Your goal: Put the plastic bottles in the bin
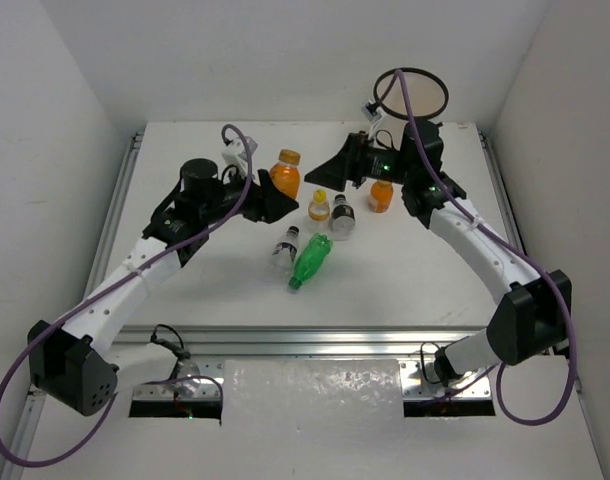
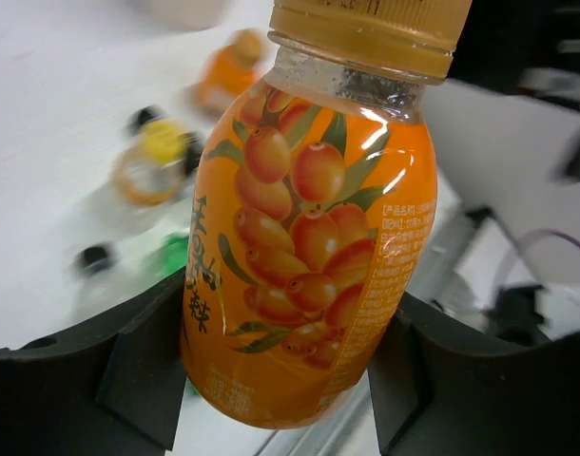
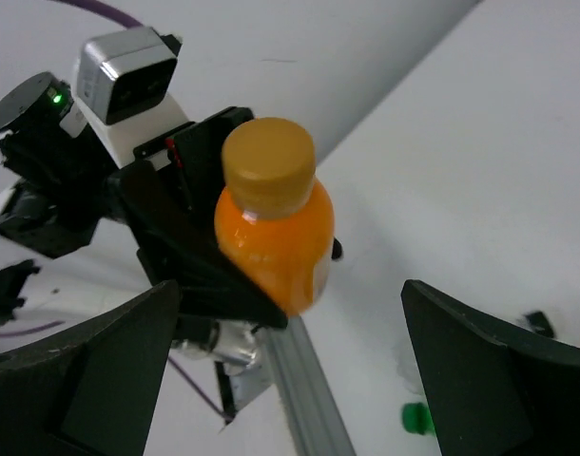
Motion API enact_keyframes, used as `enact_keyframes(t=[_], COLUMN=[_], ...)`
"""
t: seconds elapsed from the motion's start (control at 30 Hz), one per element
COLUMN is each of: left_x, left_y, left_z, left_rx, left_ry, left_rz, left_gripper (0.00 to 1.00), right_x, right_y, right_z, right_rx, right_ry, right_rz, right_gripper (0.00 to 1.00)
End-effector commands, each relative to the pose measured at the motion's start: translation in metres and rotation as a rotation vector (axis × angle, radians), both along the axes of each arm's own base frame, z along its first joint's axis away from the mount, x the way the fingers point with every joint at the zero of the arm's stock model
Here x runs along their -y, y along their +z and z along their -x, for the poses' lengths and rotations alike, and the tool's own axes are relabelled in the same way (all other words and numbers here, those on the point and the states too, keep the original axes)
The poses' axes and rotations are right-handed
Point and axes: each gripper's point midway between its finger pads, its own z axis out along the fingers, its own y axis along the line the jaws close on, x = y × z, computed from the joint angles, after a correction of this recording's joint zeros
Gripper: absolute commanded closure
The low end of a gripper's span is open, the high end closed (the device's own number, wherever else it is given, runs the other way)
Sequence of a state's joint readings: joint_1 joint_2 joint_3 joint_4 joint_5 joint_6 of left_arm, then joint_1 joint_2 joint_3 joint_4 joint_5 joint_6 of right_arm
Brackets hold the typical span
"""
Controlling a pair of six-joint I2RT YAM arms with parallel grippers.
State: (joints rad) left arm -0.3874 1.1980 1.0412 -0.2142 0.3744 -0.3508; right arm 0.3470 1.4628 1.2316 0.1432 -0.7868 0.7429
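My left gripper (image 1: 273, 198) is shut on an orange bottle (image 1: 285, 173) with an orange cap, held upright above the table; in the left wrist view the bottle (image 2: 309, 237) fills the space between the fingers (image 2: 128, 370). My right gripper (image 1: 325, 175) is open and empty, facing the held bottle (image 3: 271, 223). A second orange bottle (image 1: 381, 195) stands under the right arm. A small yellow-capped bottle (image 1: 319, 207) and a dark-labelled bottle (image 1: 342, 215) stand mid-table. A clear bottle (image 1: 284, 247) and a green bottle (image 1: 310, 260) lie in front of them. The white bin (image 1: 412, 95) with a black rim stands at the back right.
An aluminium rail (image 1: 315, 338) runs along the table's near edge, and side rails (image 1: 120, 200) run along its left and right edges. White walls close in on three sides. The right arm's purple cable (image 1: 410, 110) loops across the bin's mouth.
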Motion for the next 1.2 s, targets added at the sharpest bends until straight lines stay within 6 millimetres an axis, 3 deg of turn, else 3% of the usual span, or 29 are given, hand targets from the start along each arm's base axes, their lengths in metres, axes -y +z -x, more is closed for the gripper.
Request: enact_keyframes(t=[0.0,0.07,0.23,0.27,0.3,0.33,0.37,0.4,0.43,0.47,0.5,0.53,0.57,0.6,0.63,0.67,0.7,0.73,0.77,0.83,0.87,0.9,0.93,1.03,1.1,1.13,1.17], left_x=[0.043,0.047,0.051,0.052,0.052,0.053,0.053,0.051,0.048,0.044,0.032,0.02,-0.008,-0.026,-0.042,-0.058,-0.061,-0.06,-0.058,-0.052,-0.051,-0.049,-0.047,-0.044,-0.037,-0.035,-0.033], left_y=[0.054,0.067,0.075,0.076,0.077,0.08,0.083,0.083,0.08,0.077,0.079,0.061,0.049,0.042,0.019,0.009,-0.004,-0.014,-0.021,-0.037,-0.041,-0.045,-0.05,-0.058,-0.058,-0.061,-0.064], left_z=[0.037,0.047,0.05,0.05,0.054,0.055,0.057,0.053,0.052,0.05,0.033,0.03,0.005,-0.003,-0.002,-0.007,-0.004,-0.004,-0.003,-0.004,-0.004,-0.004,-0.006,-0.009,-0.008,-0.009,-0.009], left_rx=[0.176,0.209,0.207,0.208,0.208,0.218,0.222,0.226,0.206,0.196,0.213,0.136,0.112,0.08,0.002,-0.015,-0.05,-0.071,-0.088,-0.123,-0.132,-0.142,-0.154,-0.172,-0.175,-0.182,-0.188], left_ry=[-0.316,-0.369,-0.394,-0.402,-0.422,-0.43,-0.435,-0.406,-0.379,-0.343,-0.226,-0.141,0.073,0.188,0.267,0.347,0.347,0.341,0.322,0.292,0.286,0.279,0.272,0.259,0.225,0.218,0.209], left_rz=[0.184,0.213,0.224,0.225,0.228,0.232,0.233,0.224,0.208,0.186,0.138,0.077,-0.006,-0.054,-0.127,-0.181,-0.216,-0.237,-0.245,-0.259,-0.265,-0.274,-0.287,-0.312,-0.299,-0.303,-0.307], left_gripper=[1.0,1.0,1.0,0.96,0.9,0.81,0.5,0.36,0.26,0.0,0.0,0.0,0.0,0.0,0.0,0.0,0.0,0.0,0.0,0.0,0.0,0.0,0.0,0.0,0.0,0.0,0.0], right_x=[-0.024,-0.033,-0.052,-0.057,-0.058,-0.059,-0.058,-0.056,-0.053,-0.044,-0.035,-0.022,0.011,0.031,0.065,0.098,0.118,0.142,0.159,0.197,0.208,0.216,0.23,0.253,0.259,0.26,0.26], right_y=[0.043,0.041,0.035,0.034,0.033,0.031,0.031,0.029,0.025,0.031,0.031,0.028,0.032,0.03,0.034,0.025,0.018,0.039,0.04,0.032,0.032,0.01,0.035,0.035,0.029,0.019,0.012], right_z=[0.029,0.031,0.048,0.052,0.052,0.051,0.047,0.041,0.036,0.023,0.012,-0.001,-0.035,-0.053,-0.075,-0.105,-0.119,-0.138,-0.153,-0.191,-0.203,-0.223,-0.235,-0.278,-0.295,-0.309,-0.315], right_rx=[0.093,0.081,0.075,0.076,0.08,0.075,0.071,0.088,0.07,0.095,0.126,0.108,0.14,0.133,0.12,0.126,0.11,0.155,0.185,0.188,0.206,0.185,0.228,0.242,0.247,0.245,0.244], right_ry=[0.154,0.172,0.247,0.264,0.271,0.269,0.25,0.224,0.196,0.124,0.064,-0.015,-0.216,-0.328,-0.465,-0.644,-0.726,-0.819,-0.879,-1.029,-1.062,-1.077,-1.122,-1.18,-1.176,-1.171,-1.169], right_rz=[-0.108,-0.11,-0.115,-0.113,-0.112,-0.11,-0.107,-0.092,-0.067,-0.057,-0.032,0.001,0.041,0.077,0.118,0.196,0.252,0.268,0.323,0.393,0.413,0.449,0.433,0.471,0.481,0.483,0.494], right_gripper=[0.01,0.01,0.05,0.14,0.46,0.68,0.89,1.0,1.0,1.0,1.0,1.0,1.0,1.0,1.0,1.0,1.0,0.99,0.99,0.99,0.99,0.99,0.99,0.98,0.81,0.64,0.35])
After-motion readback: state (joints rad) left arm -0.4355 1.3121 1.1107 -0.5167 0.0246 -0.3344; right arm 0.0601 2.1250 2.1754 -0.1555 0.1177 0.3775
